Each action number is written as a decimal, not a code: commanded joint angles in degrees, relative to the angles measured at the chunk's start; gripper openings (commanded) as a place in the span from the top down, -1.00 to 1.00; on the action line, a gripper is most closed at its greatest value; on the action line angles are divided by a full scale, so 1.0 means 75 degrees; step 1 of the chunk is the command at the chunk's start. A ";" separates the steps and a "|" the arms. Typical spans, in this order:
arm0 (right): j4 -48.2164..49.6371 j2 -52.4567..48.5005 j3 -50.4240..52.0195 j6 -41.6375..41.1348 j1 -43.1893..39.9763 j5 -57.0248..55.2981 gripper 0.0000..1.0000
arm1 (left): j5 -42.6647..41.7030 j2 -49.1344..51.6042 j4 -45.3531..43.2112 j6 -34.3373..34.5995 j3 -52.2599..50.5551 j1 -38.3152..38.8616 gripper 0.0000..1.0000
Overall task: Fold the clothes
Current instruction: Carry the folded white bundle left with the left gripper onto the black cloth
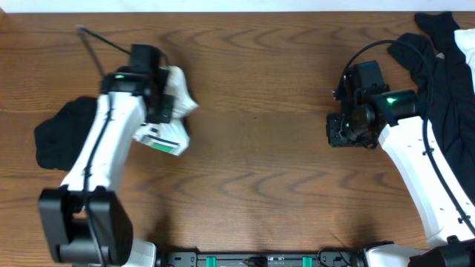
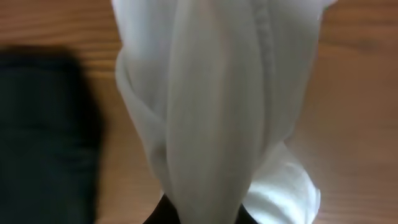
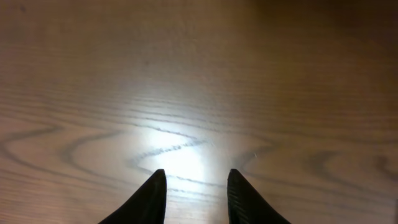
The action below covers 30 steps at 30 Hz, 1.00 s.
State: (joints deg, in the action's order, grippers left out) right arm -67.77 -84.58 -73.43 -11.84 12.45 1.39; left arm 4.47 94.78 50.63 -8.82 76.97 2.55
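Note:
A white T-shirt [image 1: 177, 96] is bunched up at the left of the table, its green-and-black print [image 1: 162, 142] showing under my left arm. My left gripper [image 1: 159, 104] is shut on this shirt. In the left wrist view the white fabric [image 2: 217, 112] rises out of the gripper [image 2: 204, 216] and hides most of the fingers. A folded black garment [image 1: 63, 133] lies just left of it, also seen as a dark shape [image 2: 43, 137] in the left wrist view. My right gripper [image 1: 338, 130] hovers over bare wood, open, with nothing between its fingers [image 3: 155, 196].
A heap of black and white clothes [image 1: 441, 67] lies at the far right back corner, beside my right arm. The wooden table [image 1: 260, 170] shows between the two arms.

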 commanded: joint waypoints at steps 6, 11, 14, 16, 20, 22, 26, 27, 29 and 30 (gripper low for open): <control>-0.0026 0.0090 -0.0058 0.0105 -0.0073 -0.0213 0.41 | 0.0513 -0.0309 -0.0475 -0.0341 0.0329 -0.1495 0.88; -0.0026 0.0090 -0.0055 0.0105 -0.0073 -0.0213 0.40 | 0.0064 -0.0309 -0.1087 -0.0373 0.0329 -0.2119 0.88; -0.0029 0.0090 -0.0058 0.0105 -0.0073 -0.0213 0.40 | 0.0064 -0.0309 -0.1300 -0.0396 0.0329 -0.2387 0.88; -0.0038 0.0090 -0.0055 0.0108 -0.0073 -0.0213 0.41 | 0.0058 -0.0309 -0.1370 -0.0393 0.0329 -0.2544 0.88; -0.0044 0.0090 -0.0055 0.0224 -0.0073 -0.0213 0.39 | -0.0192 -0.0306 -0.1422 -0.0393 0.0326 -0.2812 0.88; -0.0055 0.0090 -0.0055 0.0251 -0.0073 -0.0213 0.39 | -0.0198 -0.0306 -0.1486 -0.0396 0.0326 -0.2940 0.88; -0.0119 0.0090 -0.0055 0.0248 -0.0073 -0.0213 0.40 | -0.0201 -0.0286 -0.1667 -0.0393 0.0326 -0.3226 0.89; -0.0122 0.0090 -0.0058 0.0248 -0.0073 -0.0213 0.40 | -0.0201 -0.0256 -0.1682 -0.0396 0.0326 -0.3302 0.88; -0.0117 0.0090 -0.0058 0.0248 -0.0073 -0.0213 0.40 | -0.0248 -0.0181 -0.1676 -0.0393 0.0326 -0.3456 0.88; -0.0117 0.0090 -0.0055 0.0248 -0.0073 -0.0213 0.40 | -0.0379 -0.0114 -0.1676 -0.0393 0.0321 -0.3535 0.88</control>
State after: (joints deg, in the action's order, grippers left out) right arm -68.53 -84.60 -73.43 -10.98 12.45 0.36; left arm 3.14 93.54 38.50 -11.00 77.76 -22.35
